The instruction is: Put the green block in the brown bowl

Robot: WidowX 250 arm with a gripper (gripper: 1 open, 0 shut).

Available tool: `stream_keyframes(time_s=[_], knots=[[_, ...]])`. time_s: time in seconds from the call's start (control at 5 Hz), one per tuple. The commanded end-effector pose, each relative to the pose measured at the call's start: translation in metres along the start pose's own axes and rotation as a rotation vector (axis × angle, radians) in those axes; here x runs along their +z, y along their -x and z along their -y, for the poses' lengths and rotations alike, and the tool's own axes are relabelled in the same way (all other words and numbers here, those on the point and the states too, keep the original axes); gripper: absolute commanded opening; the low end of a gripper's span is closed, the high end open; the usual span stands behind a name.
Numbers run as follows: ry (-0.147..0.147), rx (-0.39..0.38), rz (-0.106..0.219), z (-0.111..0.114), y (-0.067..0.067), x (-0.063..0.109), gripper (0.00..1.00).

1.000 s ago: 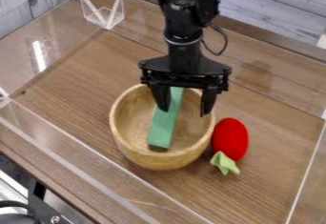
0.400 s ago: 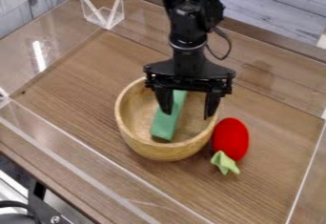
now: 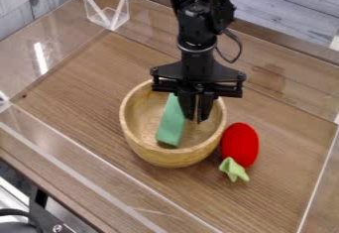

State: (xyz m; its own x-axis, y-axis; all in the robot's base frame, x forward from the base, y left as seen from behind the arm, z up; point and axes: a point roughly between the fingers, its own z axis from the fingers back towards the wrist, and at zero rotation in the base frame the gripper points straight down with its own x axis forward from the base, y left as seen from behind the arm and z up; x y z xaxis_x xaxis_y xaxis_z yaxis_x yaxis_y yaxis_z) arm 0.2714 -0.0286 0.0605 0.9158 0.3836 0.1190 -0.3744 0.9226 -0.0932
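Risk lay chiefly in the withdrawal: the gripper (image 3: 199, 108) stood pinched together with nothing between its fingers, just right of the green block (image 3: 172, 124), and a careless lift could have snagged the bar and tipped it out. The block, a flat bright-green bar, leaned tilted inside the brown bowl (image 3: 143, 148), near a red strawberry toy (image 3: 237, 142) at right.

a glossy black jointed arm (image 3: 199, 19) with a crossbar above its slim black tool (image 3: 200, 108).
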Motion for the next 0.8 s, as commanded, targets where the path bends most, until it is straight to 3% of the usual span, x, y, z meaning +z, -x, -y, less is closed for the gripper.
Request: stream_keyframes(time_s=[0.0,0.4,0.6], knots=[[0.019,-0.017,0.042,0.0085,-0.0029,0.0125,1.0],[0.019,-0.024,0.045,0.0137,0.0027,0.0149,1.0],[0.016,-0.021,0.043,0.013,0.0031,0.0118,0.0]])
